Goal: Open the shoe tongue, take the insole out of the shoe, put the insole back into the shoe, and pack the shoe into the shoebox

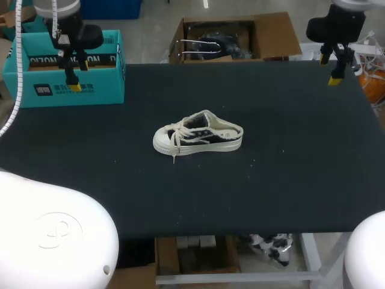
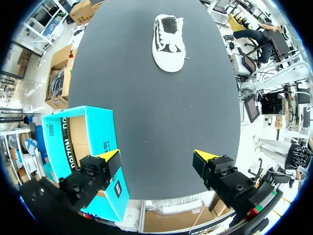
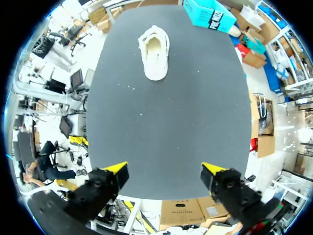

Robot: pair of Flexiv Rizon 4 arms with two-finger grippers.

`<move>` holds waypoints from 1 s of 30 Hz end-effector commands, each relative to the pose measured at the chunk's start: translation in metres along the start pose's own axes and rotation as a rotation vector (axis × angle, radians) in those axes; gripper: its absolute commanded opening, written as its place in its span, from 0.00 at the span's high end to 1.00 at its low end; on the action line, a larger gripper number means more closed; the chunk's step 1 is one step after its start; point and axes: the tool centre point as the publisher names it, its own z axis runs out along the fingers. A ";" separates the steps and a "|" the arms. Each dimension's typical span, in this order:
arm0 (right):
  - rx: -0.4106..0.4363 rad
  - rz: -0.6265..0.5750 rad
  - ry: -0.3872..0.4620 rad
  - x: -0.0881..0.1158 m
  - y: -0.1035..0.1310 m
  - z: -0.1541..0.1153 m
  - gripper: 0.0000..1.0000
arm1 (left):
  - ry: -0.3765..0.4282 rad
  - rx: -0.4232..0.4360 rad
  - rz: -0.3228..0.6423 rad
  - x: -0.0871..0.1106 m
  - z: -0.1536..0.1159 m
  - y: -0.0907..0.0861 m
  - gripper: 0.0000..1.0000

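Observation:
A black and white canvas shoe (image 1: 198,137) (image 2: 167,41) (image 3: 154,51) with loose white laces lies on its sole in the middle of the black table (image 1: 271,180), toe toward my left. The teal shoebox (image 1: 63,75) (image 2: 80,147) (image 3: 210,13) stands open at the table's far left corner. My left gripper (image 1: 73,81) (image 2: 156,164) hangs open over the box's front wall, with nothing between its fingers. My right gripper (image 1: 337,72) (image 3: 164,172) hovers open above the table's far right corner, empty too. The shoe lies nearer to me than both grippers.
A brown cardboard box (image 1: 234,39) with dark things in it stands just behind the table's far edge. The shoe has bare black cloth all around it.

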 end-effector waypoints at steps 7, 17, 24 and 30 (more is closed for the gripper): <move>0.000 0.000 0.000 0.000 0.000 0.000 0.00 | 0.001 -0.001 0.000 0.000 -0.001 0.000 0.00; 0.000 0.000 0.000 0.000 0.000 0.000 0.00 | 0.001 -0.001 0.000 0.000 -0.001 0.000 0.00; 0.000 0.000 0.000 0.000 0.000 0.000 0.00 | 0.001 -0.001 0.000 0.000 -0.001 0.000 0.00; -0.070 0.039 -0.027 -0.004 0.002 0.000 0.00 | -0.030 -0.027 -0.065 0.006 -0.012 -0.027 0.00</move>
